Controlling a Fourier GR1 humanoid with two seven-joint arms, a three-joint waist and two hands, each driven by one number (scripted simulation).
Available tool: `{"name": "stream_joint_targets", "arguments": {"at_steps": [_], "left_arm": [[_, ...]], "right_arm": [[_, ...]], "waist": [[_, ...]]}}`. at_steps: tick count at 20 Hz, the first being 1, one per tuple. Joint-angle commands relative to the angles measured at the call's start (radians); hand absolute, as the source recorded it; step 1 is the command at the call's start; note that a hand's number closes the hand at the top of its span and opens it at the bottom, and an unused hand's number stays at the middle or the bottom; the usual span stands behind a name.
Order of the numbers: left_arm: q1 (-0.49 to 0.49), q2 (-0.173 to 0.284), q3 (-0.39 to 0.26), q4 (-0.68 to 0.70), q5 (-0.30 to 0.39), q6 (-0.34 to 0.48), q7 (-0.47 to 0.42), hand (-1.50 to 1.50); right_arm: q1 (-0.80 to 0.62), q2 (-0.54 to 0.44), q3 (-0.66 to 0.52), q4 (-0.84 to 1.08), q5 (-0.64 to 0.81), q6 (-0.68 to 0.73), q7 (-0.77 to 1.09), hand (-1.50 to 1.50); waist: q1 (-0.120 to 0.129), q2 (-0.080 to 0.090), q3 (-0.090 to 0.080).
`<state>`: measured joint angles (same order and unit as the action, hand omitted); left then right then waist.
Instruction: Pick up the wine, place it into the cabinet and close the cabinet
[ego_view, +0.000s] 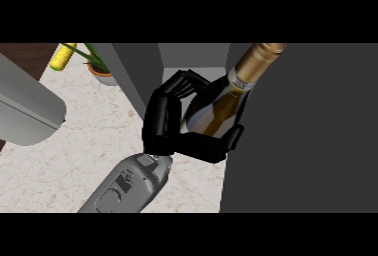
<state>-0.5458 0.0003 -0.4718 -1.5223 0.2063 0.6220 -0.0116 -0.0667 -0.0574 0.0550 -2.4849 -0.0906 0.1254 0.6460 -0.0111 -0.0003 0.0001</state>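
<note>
The left hand (171, 125) is curling its fingers round the wine bottle (225, 102) at the frame's centre, neck pointing to the upper right, beside the dark cabinet (310, 130). To place it well, the robot is probably best keeping the bottle upright and clear of the cabinet's edge (the right hand is not showing).

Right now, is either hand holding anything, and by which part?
The left hand is curled round the wine bottle, gripping its body below the neck. The right hand is out of view.

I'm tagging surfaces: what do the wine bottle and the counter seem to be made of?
Wine bottle: apparently dark glossy glass, with bright reflections along its body and gold foil at the neck. Counter: looks like pale polished stone, with a speckled, veined pattern.
</note>
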Motion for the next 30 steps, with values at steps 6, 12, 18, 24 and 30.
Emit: {"name": "stream_joint_targets", "arguments": {"at_steps": [6,12,18,24,30], "left_arm": [[-0.011,0.0,0.004,0.147,0.143,0.013,-0.176,1.5],[-0.016,0.0,0.016,0.295,0.086,-0.031,-0.248,1.5],[-0.028,0.0,-0.018,0.328,0.101,0.044,-0.298,1.5],[-0.01,0.0,0.031,0.422,0.133,0.011,-0.429,1.5],[-0.087,0.001,0.139,0.437,0.114,-0.029,-0.352,1.5]], "right_arm": [[0.01,0.016,0.044,-0.138,-0.029,-0.022,0.068,-1.5],[-0.047,-0.012,-0.016,-0.075,-0.063,-0.015,0.072,-1.5],[0.034,0.0,0.001,-0.08,-0.061,0.015,0.012,-1.5],[-0.001,0.026,0.041,-0.091,-0.008,-0.027,0.046,-1.5],[-0.022,0.002,0.005,-0.07,-0.048,-0.005,0.053,-1.5]], "waist": [[-0.003,0.0,0.0],[0.002,0.001,0.0],[0.001,0.0,0.0],[-0.001,0.001,0.0],[0.005,0.0,0.0]]}}
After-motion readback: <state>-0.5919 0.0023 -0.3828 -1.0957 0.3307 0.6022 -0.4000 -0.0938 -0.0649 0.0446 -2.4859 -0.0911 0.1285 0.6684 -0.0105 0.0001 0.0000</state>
